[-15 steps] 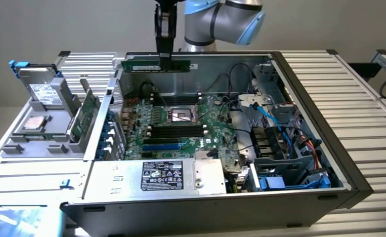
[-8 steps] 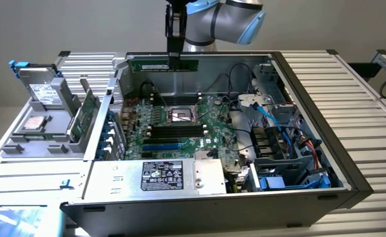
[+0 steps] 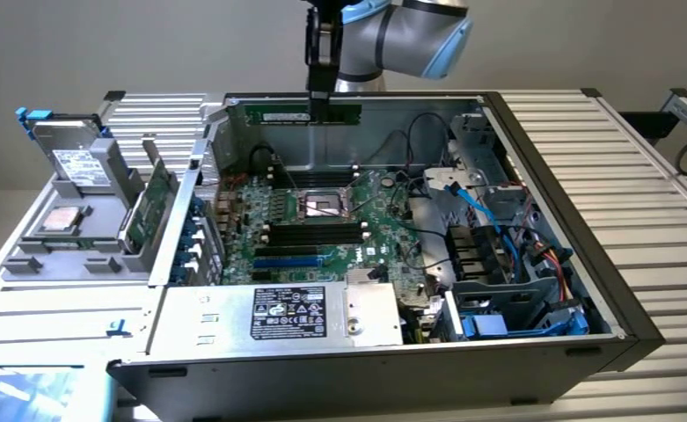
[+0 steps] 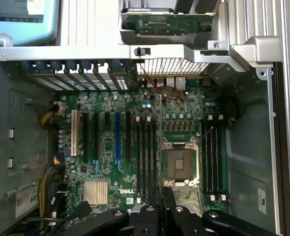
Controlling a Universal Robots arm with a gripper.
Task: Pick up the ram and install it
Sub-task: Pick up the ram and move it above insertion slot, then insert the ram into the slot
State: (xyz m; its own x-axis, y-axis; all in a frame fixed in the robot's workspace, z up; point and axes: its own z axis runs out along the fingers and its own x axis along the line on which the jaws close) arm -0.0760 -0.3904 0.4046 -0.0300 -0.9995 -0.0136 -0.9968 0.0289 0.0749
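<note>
Grey wall (image 3: pixel 143 44) behind, vertical tool (image 3: pixel 318 110) grips ram (image 3: pixel 279 115).

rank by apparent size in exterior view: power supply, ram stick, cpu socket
1. power supply
2. ram stick, longer but thin
3. cpu socket; these two look close, so unsure

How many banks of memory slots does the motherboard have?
2: one bank beside the CPU socket, the other bank on the socket's opposite side. None seems hidden. The gripper holds the ram.
</note>
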